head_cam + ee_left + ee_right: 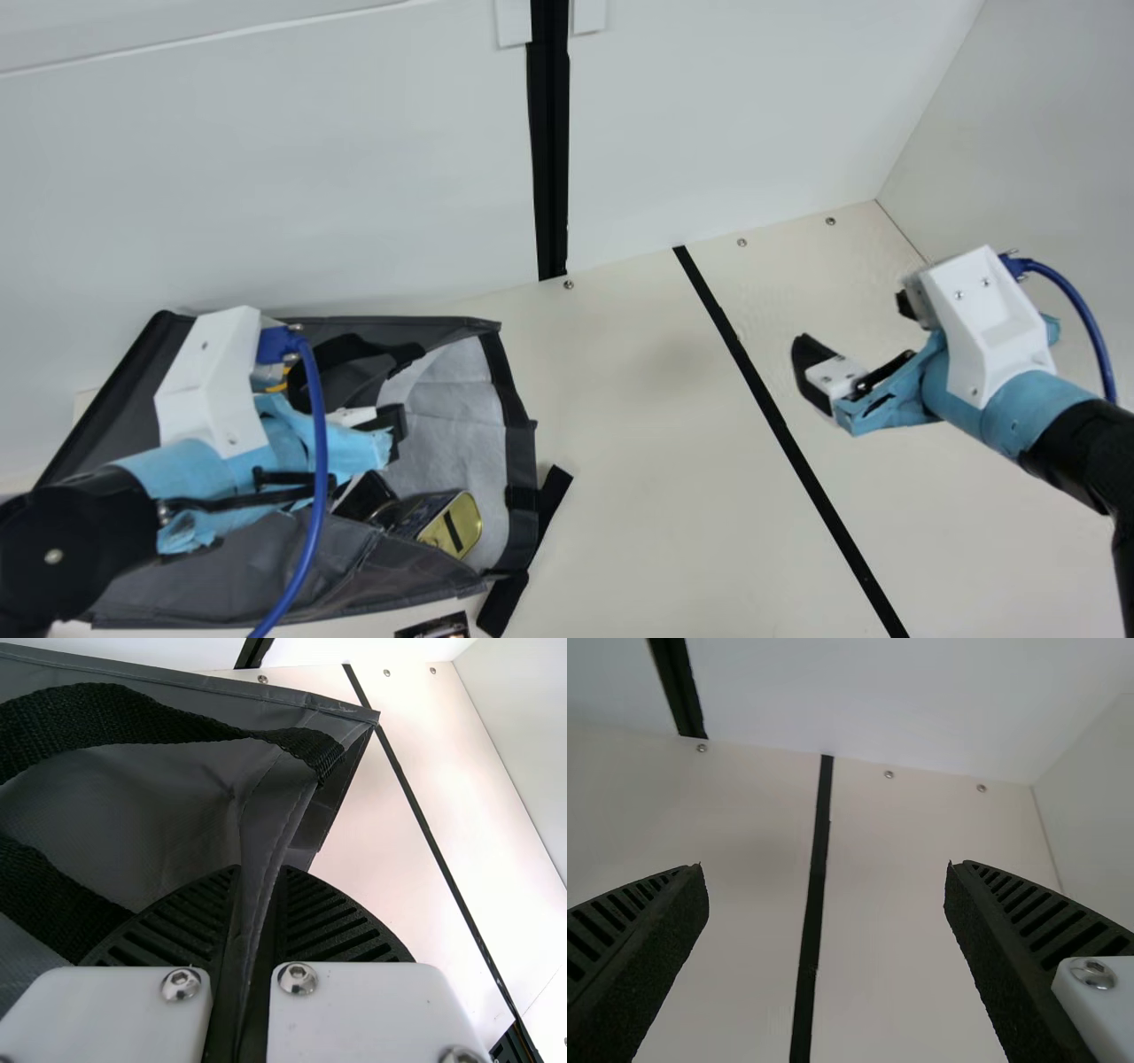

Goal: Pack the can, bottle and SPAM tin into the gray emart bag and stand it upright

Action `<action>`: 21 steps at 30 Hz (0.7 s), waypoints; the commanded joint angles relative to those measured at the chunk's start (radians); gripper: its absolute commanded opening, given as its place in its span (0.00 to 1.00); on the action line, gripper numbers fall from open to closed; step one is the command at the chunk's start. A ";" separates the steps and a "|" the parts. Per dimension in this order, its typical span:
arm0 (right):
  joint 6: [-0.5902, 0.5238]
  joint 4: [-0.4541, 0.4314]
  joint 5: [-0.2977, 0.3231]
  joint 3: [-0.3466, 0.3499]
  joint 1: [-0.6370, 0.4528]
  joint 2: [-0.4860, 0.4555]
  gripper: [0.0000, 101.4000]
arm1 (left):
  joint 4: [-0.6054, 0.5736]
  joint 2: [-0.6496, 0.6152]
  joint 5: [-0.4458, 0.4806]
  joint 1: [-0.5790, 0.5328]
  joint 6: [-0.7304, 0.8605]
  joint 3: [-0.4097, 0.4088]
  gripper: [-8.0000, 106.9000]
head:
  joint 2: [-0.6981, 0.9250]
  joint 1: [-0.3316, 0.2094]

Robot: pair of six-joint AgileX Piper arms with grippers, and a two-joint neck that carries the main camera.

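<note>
In the main view the gray bag [443, 567] lies on its side at the left, its pale-lined mouth facing right. The SPAM tin [456, 525] rests inside near the lower lip, gold end outward, with a dark object [368, 496] partly hidden behind it. I cannot tell whether that is the can or the bottle. My left gripper [394, 427] is over the bag; in its wrist view the gripper [262, 872] is shut on a fold of bag fabric [266, 828]. My right gripper [852, 341] stands open above the table; its wrist view shows the gripper [827, 866] with nothing between the fingers.
Black straps [551, 496] stick out beyond the bag's mouth onto the table [638, 425]. A small dark printed item [436, 627] is cut off at the bottom edge. White walls [726, 106] rise behind and at the right. A black strip [780, 425] crosses the table.
</note>
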 commanded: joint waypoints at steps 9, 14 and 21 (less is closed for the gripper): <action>0.318 -0.276 0.008 -0.062 -0.005 -0.045 0.94 | 0.000 0.000 0.000 0.000 0.000 0.000 0.00 | -0.002 -0.021; 0.436 -0.382 0.041 -0.097 -0.001 -0.067 0.94 | 0.000 0.000 0.000 0.000 0.000 0.000 0.00 | -0.002 -0.021; 0.583 -0.524 0.108 -0.149 0.002 -0.093 0.94 | 0.000 0.000 0.000 0.000 0.000 0.000 0.00 | -0.002 -0.021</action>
